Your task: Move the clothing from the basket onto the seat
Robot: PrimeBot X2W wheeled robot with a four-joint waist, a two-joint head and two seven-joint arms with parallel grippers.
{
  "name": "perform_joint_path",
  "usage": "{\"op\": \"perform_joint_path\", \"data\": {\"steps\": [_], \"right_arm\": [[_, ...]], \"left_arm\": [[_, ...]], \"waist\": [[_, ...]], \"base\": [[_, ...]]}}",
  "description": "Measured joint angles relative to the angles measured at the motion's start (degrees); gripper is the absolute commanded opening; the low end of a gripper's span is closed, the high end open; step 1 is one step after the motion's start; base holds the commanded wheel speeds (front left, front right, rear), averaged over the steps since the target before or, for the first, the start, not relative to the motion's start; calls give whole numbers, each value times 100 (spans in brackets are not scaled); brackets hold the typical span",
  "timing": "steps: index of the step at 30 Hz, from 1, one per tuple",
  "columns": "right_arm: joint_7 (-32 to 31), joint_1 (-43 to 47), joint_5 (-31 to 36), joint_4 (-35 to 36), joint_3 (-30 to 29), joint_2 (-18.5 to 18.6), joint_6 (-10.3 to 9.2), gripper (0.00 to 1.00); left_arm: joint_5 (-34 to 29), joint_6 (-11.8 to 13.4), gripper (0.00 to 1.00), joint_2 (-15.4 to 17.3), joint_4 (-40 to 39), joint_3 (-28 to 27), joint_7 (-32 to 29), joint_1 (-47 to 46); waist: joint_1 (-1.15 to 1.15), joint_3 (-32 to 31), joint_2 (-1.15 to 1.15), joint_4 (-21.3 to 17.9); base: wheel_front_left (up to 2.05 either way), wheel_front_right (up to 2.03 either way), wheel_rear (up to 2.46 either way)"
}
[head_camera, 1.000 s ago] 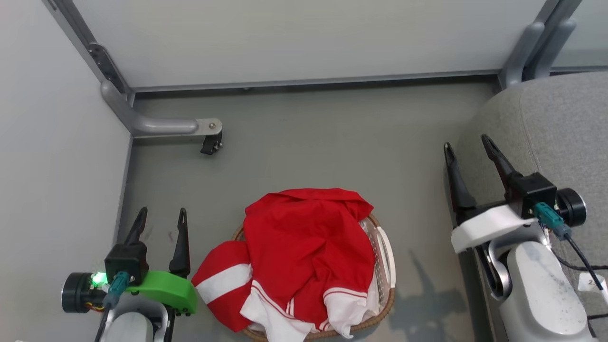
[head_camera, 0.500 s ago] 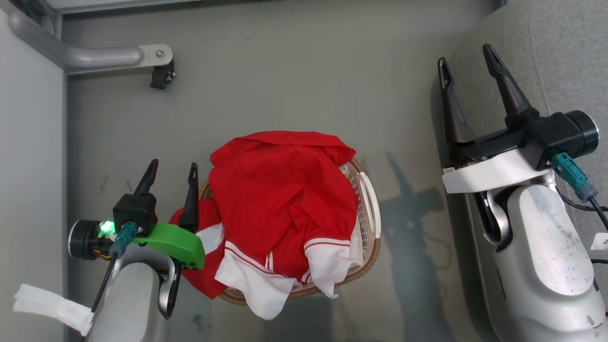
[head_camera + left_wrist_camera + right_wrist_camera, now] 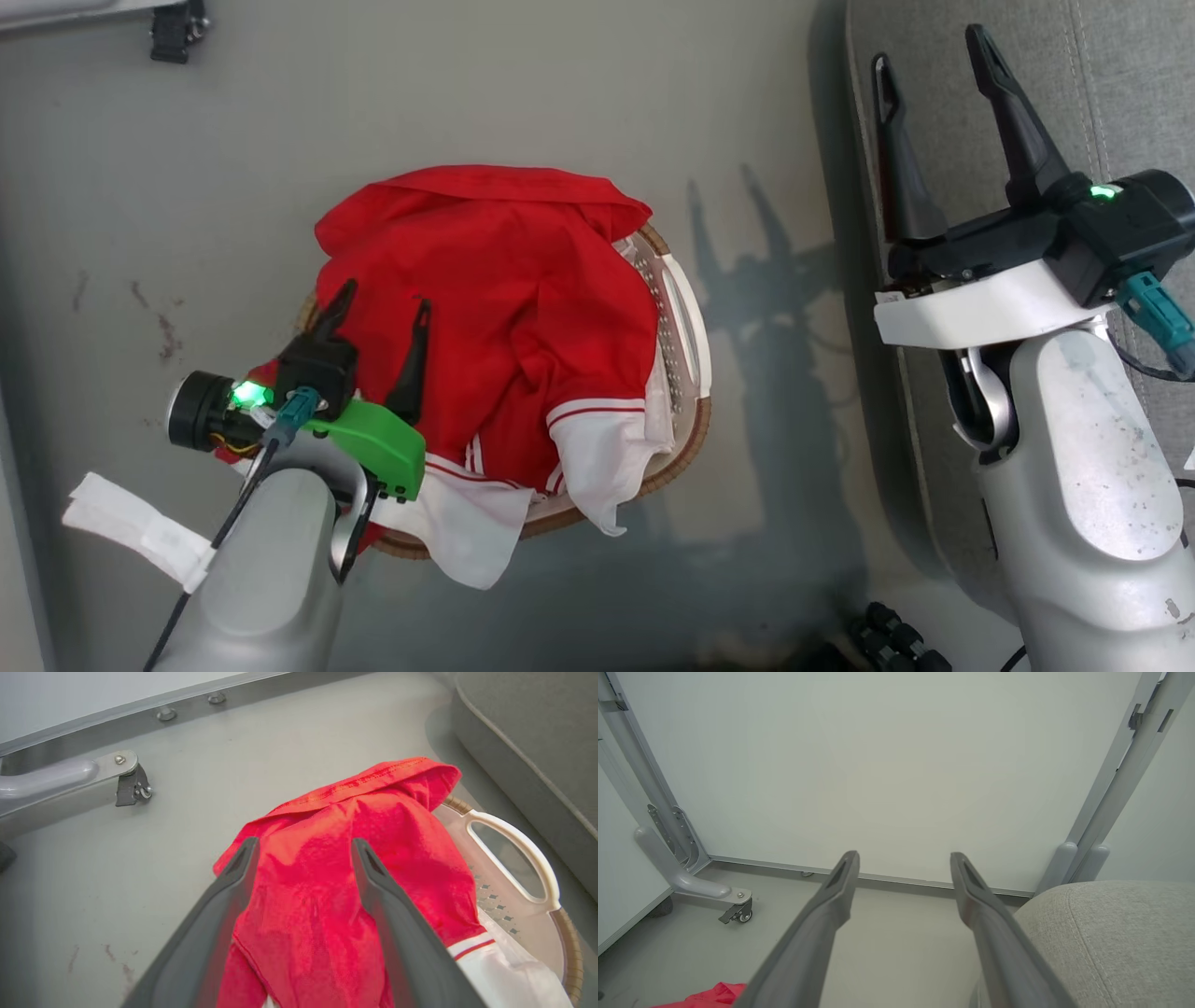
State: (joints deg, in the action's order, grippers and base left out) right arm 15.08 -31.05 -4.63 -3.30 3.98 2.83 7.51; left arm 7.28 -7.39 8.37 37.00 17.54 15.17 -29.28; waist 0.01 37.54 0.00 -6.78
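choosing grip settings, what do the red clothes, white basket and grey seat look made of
Bright red white-banded garments: soft matte cloth, likely jersey knit; creases and drapes limply. Oval white perforated basket: smooth moulded plastic, slight sheen; brown rim looks woven. Grey seat cushion: coarse woven upholstery, weave and seams visible.

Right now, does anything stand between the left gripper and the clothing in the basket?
Nothing visible does. The left gripper hangs with open fingers over the red clothing, which lies heaped and uncovered atop the basket.

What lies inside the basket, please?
Red clothing with white bands fills the basket and hangs over its rim. Whatever lies under the pile is covered.
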Motion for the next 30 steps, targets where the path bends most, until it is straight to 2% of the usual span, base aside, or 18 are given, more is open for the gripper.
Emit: {"op": "perform_joint_path", "data": {"steps": [15,30], "right_arm": [[0,-71,-141,151,30,1,0,100],[0,-76,-60,297,14,-1,0,100]], "left_arm": [[243,0,100,208,355,1212,0,-752],[823,0,100,137,1201,2201,0,-1239]], "waist": [[0,934,0,-340],[-1,1603,0,-582]], "base": [[0,0,0],[0,0,0]]}}
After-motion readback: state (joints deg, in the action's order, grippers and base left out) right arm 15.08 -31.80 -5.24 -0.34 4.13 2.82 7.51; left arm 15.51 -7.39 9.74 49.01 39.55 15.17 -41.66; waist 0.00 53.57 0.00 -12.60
